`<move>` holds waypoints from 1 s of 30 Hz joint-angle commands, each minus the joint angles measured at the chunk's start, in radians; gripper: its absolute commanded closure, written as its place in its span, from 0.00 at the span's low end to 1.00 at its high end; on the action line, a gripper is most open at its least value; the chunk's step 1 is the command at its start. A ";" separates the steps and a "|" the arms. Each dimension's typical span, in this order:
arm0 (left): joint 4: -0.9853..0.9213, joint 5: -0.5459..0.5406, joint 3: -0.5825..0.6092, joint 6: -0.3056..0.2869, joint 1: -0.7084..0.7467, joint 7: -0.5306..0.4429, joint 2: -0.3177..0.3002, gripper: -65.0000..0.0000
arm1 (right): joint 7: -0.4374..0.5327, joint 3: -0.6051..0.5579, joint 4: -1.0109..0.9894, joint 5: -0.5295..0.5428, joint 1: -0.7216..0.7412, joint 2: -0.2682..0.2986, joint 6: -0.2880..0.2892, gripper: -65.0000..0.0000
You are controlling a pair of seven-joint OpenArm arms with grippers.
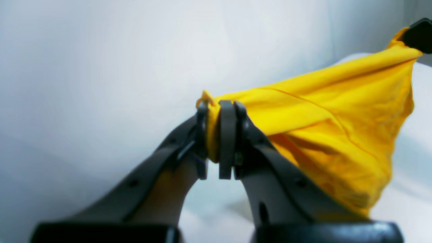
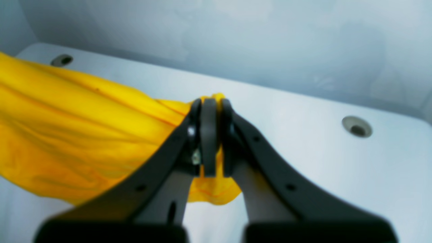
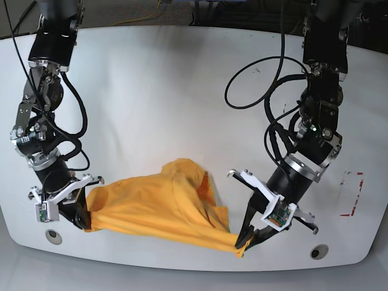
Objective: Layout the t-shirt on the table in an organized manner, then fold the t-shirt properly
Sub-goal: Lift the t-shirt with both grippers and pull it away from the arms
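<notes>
The orange-yellow t-shirt hangs stretched between my two grippers near the front edge of the white table. My left gripper is shut on one end of its lower edge; in the left wrist view the left gripper pinches a bunched fold of the t-shirt. My right gripper is shut on the other end; in the right wrist view the right gripper clamps the t-shirt. The middle of the shirt sags in wrinkled folds onto the tabletop.
Two round grey grommets sit near the front corners. A red tape outline marks the table's right side. Black cables loop beside the left arm. The table's front edge runs just below both grippers.
</notes>
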 commanded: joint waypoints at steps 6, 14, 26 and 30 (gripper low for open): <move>0.021 0.058 0.004 0.018 -0.171 -0.032 -0.023 0.96 | 0.034 -0.009 0.012 -0.009 0.131 0.024 0.004 1.00; 0.016 0.138 0.024 0.018 -0.317 -0.030 -0.024 0.96 | 0.047 -0.115 -0.094 -0.006 0.290 0.067 0.031 1.00; 0.014 0.146 -0.054 0.018 -0.492 0.112 -0.037 0.95 | 0.052 -0.224 -0.282 -0.003 0.537 0.059 0.033 1.00; 0.011 0.146 -0.076 0.018 -0.547 0.140 -0.035 0.95 | 0.052 -0.247 -0.326 -0.003 0.597 0.033 0.034 1.00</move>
